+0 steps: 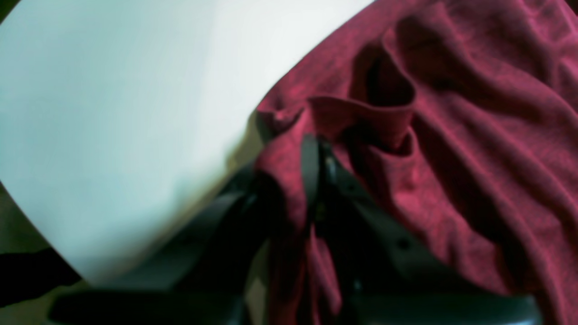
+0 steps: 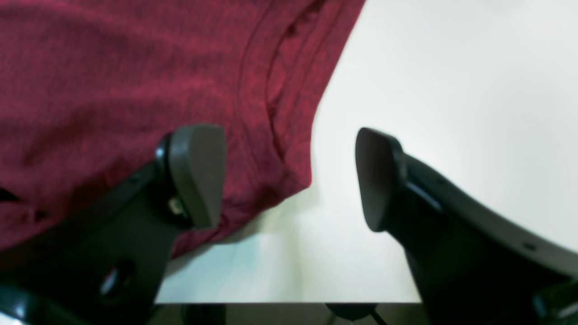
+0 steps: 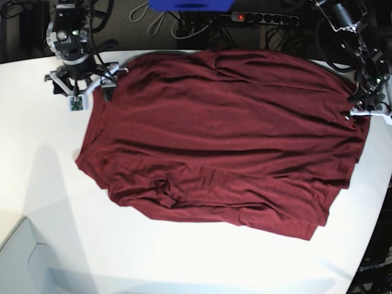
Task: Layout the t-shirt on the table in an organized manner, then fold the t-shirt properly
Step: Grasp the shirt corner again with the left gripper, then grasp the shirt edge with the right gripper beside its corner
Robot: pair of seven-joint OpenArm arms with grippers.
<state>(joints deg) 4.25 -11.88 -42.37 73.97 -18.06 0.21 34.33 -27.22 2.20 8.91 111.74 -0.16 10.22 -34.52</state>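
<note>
- Left wrist view: the left gripper (image 1: 311, 180) had its dark jaws pinched together on a bunched fold of the t-shirt (image 1: 451, 135), with maroon cloth pushed up between and around them. Crumpled folds rose just past the jaws. The white table (image 1: 113, 135) lay bare to one side, and the grip sat right at the cloth's edge, likely so that corner could be pulled out straight.
- Right wrist view: the right gripper (image 2: 289, 178) stood wide apart, holding nothing. One fingertip (image 2: 198, 174) hung over the shirt's hemmed edge, the other over bare table, so the jaws straddled the cloth's border. To me that looked like lining up for a pinch on that corner, not yet taken.
- Base view: the t-shirt (image 3: 226, 141) lay spread across the middle of the table (image 3: 49, 184), broad but wrinkled, with a rumpled patch near the front-left edge. The right gripper (image 3: 82, 82) sat at the shirt's far-left corner, and the left gripper (image 3: 361, 110) at its right edge near the table's curve. With one arm at each end, I judged the laying-out to be still under way and the folding not begun.
</note>
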